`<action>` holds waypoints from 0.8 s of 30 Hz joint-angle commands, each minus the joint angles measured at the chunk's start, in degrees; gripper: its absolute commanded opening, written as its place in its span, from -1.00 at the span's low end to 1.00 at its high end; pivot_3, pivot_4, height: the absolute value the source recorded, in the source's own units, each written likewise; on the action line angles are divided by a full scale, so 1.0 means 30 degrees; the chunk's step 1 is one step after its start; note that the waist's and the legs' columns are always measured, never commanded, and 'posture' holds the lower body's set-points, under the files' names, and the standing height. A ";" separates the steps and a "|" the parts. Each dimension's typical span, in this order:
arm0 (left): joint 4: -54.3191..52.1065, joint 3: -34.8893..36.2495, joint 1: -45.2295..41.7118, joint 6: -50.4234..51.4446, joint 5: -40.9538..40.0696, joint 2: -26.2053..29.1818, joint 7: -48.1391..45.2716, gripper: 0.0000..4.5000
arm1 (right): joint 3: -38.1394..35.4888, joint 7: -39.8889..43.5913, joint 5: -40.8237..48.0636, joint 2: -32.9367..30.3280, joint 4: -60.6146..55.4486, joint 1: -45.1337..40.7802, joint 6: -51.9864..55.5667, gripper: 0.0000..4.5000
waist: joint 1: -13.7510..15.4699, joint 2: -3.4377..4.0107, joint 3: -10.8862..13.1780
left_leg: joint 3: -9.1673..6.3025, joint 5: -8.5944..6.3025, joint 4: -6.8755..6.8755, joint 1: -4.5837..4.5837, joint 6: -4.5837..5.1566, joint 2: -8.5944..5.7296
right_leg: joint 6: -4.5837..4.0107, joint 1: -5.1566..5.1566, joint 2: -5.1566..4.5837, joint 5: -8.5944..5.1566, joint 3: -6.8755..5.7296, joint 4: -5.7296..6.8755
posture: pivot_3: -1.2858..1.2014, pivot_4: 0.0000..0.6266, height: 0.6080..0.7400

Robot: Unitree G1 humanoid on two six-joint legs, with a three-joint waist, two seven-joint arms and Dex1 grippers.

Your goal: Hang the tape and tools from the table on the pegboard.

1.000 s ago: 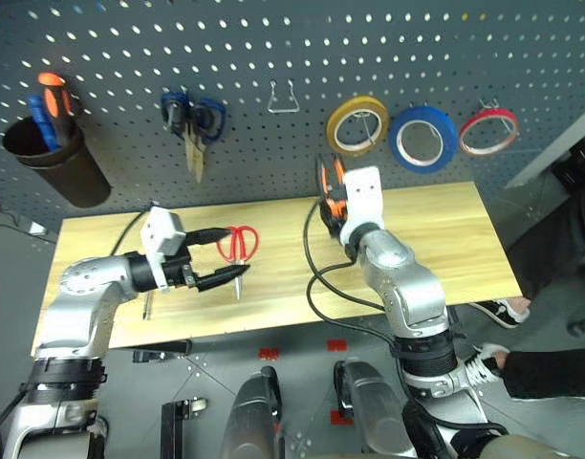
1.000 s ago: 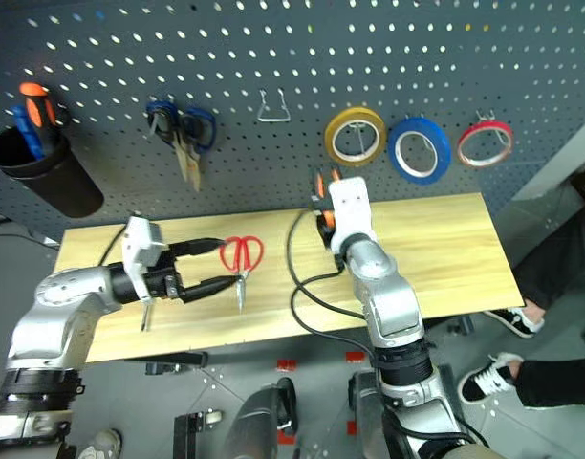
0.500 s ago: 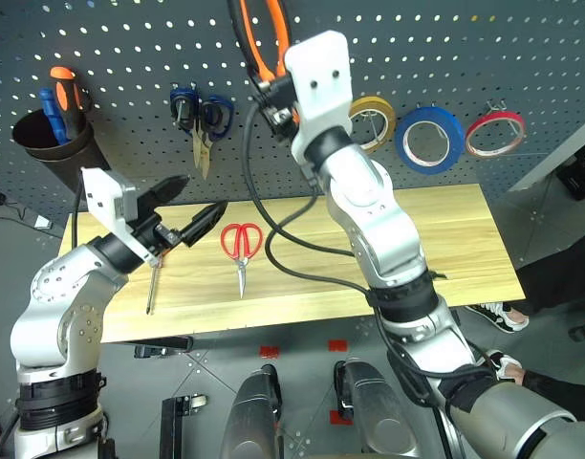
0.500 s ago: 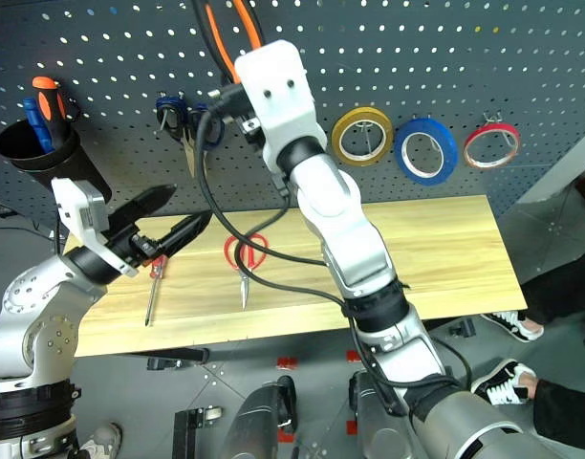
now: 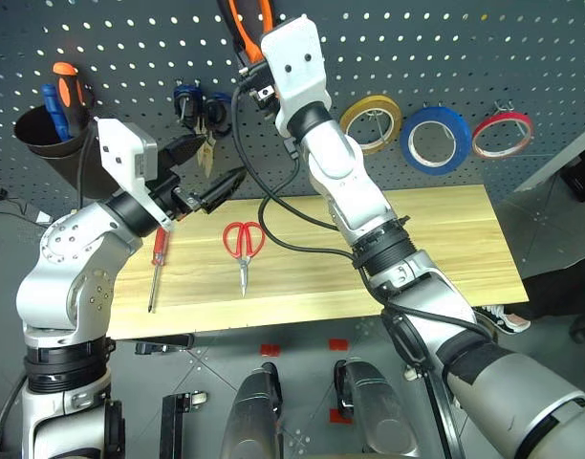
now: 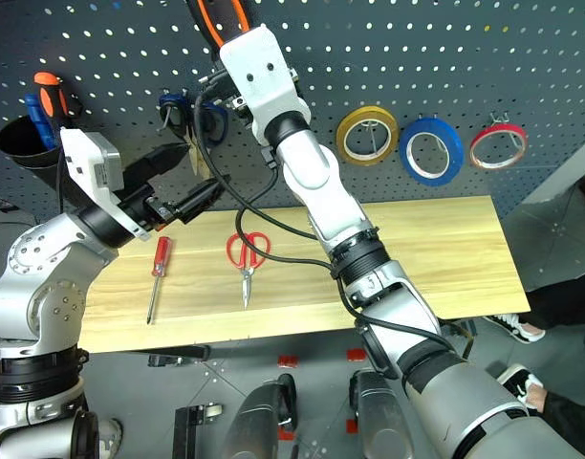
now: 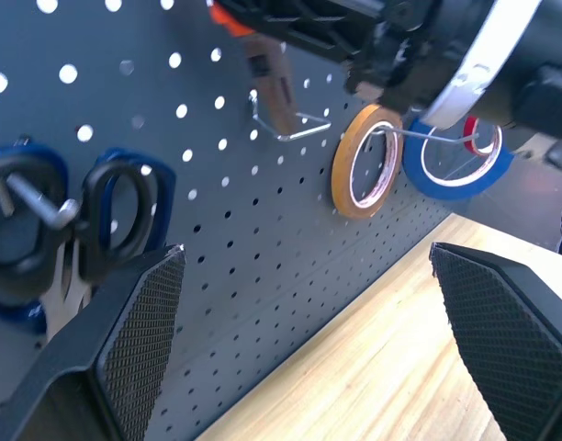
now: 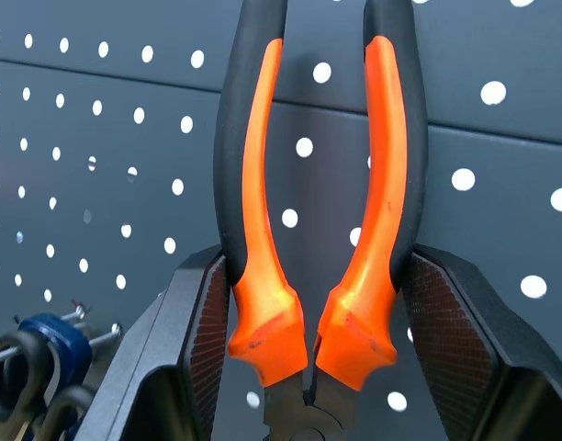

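My right gripper is shut on the orange-and-black pliers, holding them high against the dark pegboard, handles pointing up. A bare wire hook sits on the board just beside them. My left gripper hangs open and empty above the table's left part, pointing at the board. Red-handled scissors and the red-handled screwdriver lie flat on the wood below it. The blue tape hangs on the board at the right.
A yellow ring and a thin red ring flank the blue tape. Blue-handled scissors hang at the left, near a black cup with orange and blue screwdrivers. A person's shoe shows beyond the table's right end.
My right gripper has lifted the pliers from table height up in front of the pegboard. The left gripper has risen off the table, still open, and now points at the board.
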 commanded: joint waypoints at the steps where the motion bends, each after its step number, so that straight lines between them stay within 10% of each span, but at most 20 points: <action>1: -0.0101 0.0040 -0.0240 -0.0413 0.0096 0.0021 -0.0096 1.00 | -0.0523 -0.0445 -0.0081 -0.0209 -0.0105 -0.1416 -0.1431 0.12 | 0.0007 -0.0002 0.0033 | 0.0002 0.0000 0.0002 -0.0001 -0.0001 0.0000 | 0.0000 0.0000 0.0000 0.0000 0.0002 0.0000 | -0.05 0.17 1.00; 24: 0.1003 -0.1057 -0.0420 -0.0861 0.0936 -0.1430 0.0466 1.00 | -0.0123 -0.1340 -0.1956 -0.1287 0.1579 0.1247 -0.3026 0.12 | 0.0064 -0.0007 0.0302 | 0.0007 0.0006 0.0045 0.0000 -0.0009 0.0001 | 0.0000 0.0002 -0.0006 0.0000 0.0000 0.0046 | -0.06 0.21 1.00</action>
